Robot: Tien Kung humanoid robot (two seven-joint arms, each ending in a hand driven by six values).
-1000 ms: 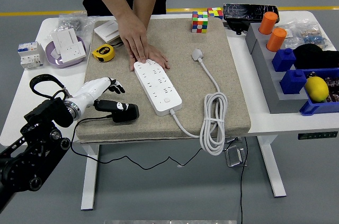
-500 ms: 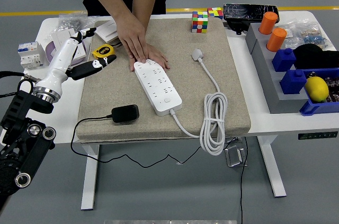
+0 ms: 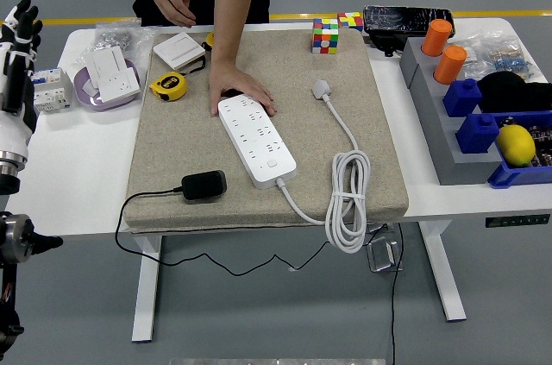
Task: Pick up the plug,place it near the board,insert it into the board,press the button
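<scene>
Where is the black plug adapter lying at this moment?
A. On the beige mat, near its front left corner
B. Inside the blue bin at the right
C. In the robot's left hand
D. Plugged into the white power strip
A: the black plug adapter lies free on the beige mat, left of the white power strip, with nothing holding it.

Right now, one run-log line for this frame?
left hand: raised at left edge, empty | black plug: on mat, not inserted | power strip: person's hand holding far end | right hand: not in view
</scene>
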